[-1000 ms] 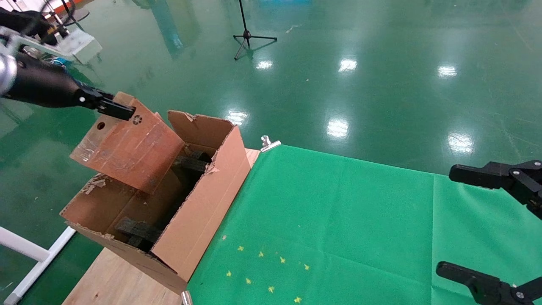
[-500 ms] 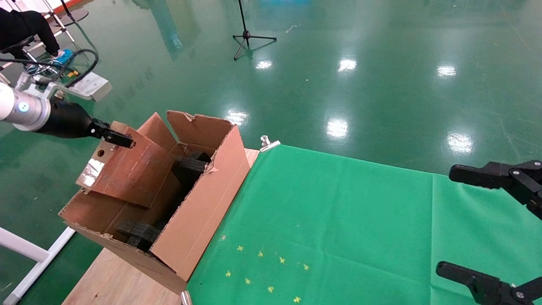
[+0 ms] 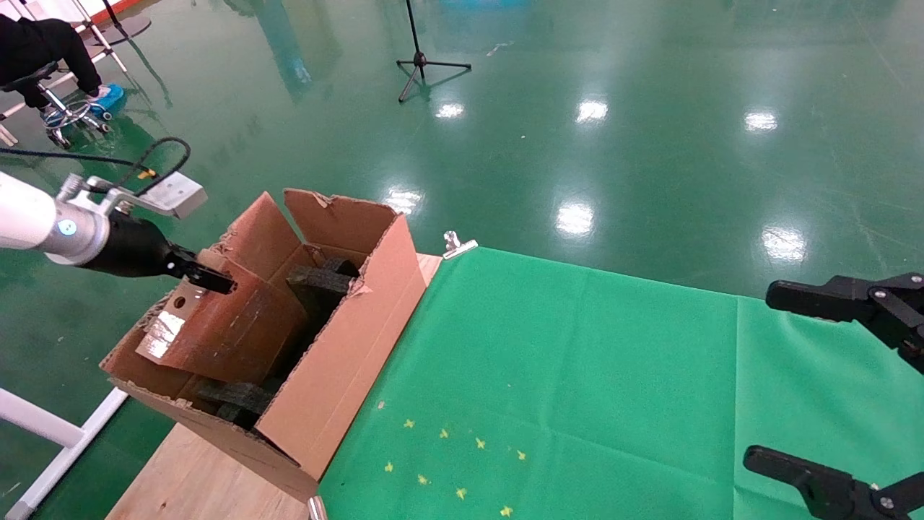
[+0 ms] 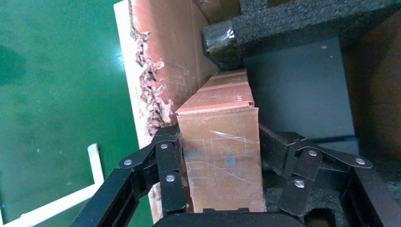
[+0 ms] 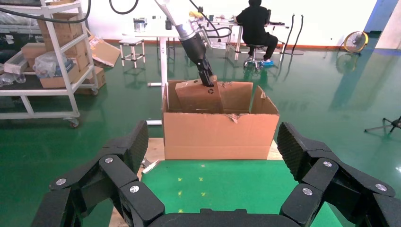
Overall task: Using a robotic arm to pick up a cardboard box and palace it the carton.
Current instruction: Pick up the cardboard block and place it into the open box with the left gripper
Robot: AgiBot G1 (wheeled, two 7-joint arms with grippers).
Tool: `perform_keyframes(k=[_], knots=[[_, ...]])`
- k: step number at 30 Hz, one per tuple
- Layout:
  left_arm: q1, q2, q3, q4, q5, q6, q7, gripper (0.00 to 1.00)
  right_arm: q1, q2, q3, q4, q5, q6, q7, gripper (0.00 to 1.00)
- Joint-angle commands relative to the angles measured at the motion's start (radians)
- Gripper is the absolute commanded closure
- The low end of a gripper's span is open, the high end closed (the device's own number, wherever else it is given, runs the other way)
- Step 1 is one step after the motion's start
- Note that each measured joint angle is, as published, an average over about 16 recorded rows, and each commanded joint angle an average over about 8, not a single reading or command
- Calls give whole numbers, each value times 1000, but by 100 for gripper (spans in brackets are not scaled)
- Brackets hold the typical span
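My left gripper (image 3: 211, 281), on the white-bodied arm, is shut on the cardboard box (image 3: 225, 334), a slim taped brown box with a round hole near its upper end. The box hangs tilted, its lower part down inside the carton (image 3: 346, 361) among the black foam pieces (image 3: 317, 278). In the left wrist view the fingers (image 4: 169, 156) clamp the box (image 4: 220, 161) on both sides beside the carton's torn wall (image 4: 175, 56). My right gripper (image 3: 801, 383) is open and empty over the green cloth at the right. The right wrist view shows the carton (image 5: 220, 135) and the box (image 5: 198, 97).
The carton stands on the wooden table (image 3: 195, 480) at the left edge of the green cloth (image 3: 577, 375). A white frame (image 3: 50, 433) stands below at the left. A tripod (image 3: 422, 61) and a seated person (image 5: 255, 23) are farther off.
My left gripper has moved down with the cardboard box. The box went from above the carton's rim to partly inside it. The right arm has not moved.
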Motion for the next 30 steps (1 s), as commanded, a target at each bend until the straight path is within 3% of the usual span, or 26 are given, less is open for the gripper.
perform_keyframes(k=[1, 26, 27, 28, 30], knots=[[16, 5, 1, 7, 2, -18, 1, 100, 0, 0, 0, 0, 0, 0, 0, 0], [228, 90, -8, 36, -11, -163, -111, 100, 0, 0, 0, 0, 0, 0, 0, 0], [233, 92, -8, 35, -11, -165, -115, 97, 0, 0, 0, 0, 0, 0, 0, 0], [237, 94, -8, 34, -11, -166, -118, 87, 0, 0, 0, 0, 0, 0, 0, 0], [245, 98, -8, 33, -11, -170, -123, 62, 0, 0, 0, 0, 0, 0, 0, 0]])
